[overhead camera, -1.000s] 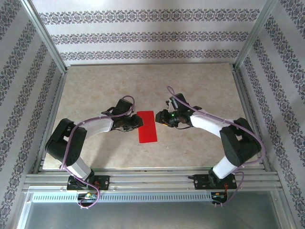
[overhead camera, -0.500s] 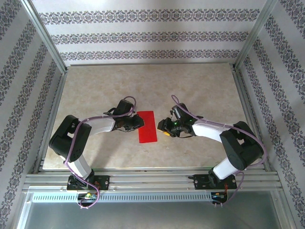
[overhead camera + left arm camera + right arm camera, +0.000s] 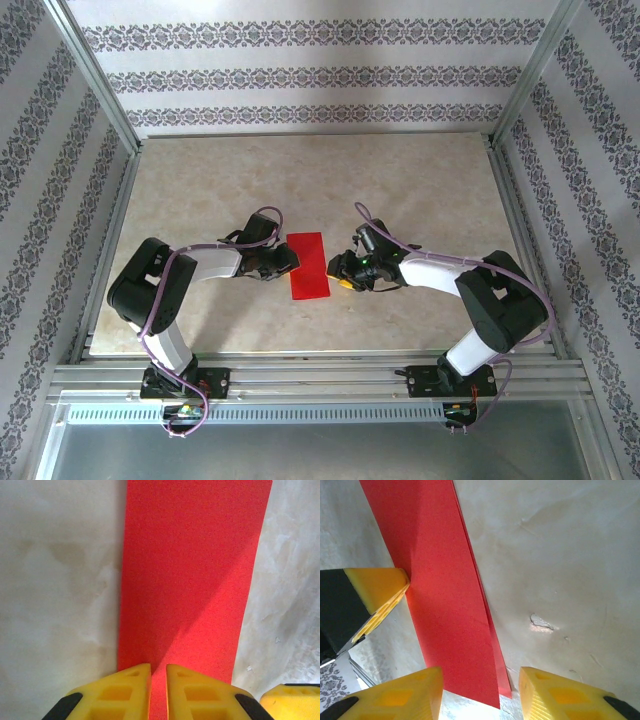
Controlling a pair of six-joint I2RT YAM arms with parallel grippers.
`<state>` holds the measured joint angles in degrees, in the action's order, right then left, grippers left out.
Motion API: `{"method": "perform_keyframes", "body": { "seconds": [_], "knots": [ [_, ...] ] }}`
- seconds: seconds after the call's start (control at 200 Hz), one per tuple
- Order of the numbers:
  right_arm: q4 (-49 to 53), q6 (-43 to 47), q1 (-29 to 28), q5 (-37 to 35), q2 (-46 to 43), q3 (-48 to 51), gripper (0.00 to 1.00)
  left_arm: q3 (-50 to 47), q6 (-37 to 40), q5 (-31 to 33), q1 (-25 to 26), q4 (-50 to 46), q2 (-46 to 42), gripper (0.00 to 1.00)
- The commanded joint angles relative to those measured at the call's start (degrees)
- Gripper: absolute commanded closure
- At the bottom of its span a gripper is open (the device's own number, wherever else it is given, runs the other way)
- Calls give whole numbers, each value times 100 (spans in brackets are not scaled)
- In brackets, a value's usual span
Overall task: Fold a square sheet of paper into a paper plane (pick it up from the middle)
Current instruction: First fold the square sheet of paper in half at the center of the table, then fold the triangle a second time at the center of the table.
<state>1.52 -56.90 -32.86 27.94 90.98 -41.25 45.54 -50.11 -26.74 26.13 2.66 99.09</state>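
**Left fingers** [image 3: 145, 685]: nearly pressed together, with a thin slit between the yellow pads. The tips sit at the left long edge of the paper [image 3: 190, 580], and red shows through the slit. Whether they pinch the paper or only press on it cannot be told. In the right wrist view, one left finger [image 3: 375, 592] touches that edge with its tip.

**Right fingers** [image 3: 405, 697]: spread apart and holding nothing. They sit just beside the paper's right long edge, and a near corner of the paper [image 3: 445, 605] lies in the gap between them. In the left wrist view, one right finger [image 3: 290, 702] shows at the lower right, off the paper.

**Paper**: a narrow red strip, lying flat. It is folded, and two layers show slightly offset along one long edge in the right wrist view. In the top view the paper [image 3: 309, 265] lies on the near middle of the desk [image 3: 400, 180], its long axis running away from the arm bases. The left fingers [image 3: 287, 260] and right fingers [image 3: 342, 272] flank it.

**Desk**: pale, marbled surface, with a small scuff [image 3: 542, 623] right of the paper.

**Arms**: both reach inward from the near edge, with elbows out. The left arm [image 3: 200, 265] is on the left and the right arm [image 3: 440, 270] on the right.
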Motion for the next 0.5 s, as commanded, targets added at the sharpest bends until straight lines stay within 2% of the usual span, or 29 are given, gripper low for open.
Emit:
{"method": "perform_keyframes", "body": {
  "seconds": [0.0, 0.495],
  "knots": [
    [139, -23, -96, 106, 134, 3, 56, -37, -151, 73, -52, 29, 163, 83],
    [-108, -136, -326, 601, 381, -52, 60, -56, -175, 84, -59, -46, 194, 83]
  ]
}}
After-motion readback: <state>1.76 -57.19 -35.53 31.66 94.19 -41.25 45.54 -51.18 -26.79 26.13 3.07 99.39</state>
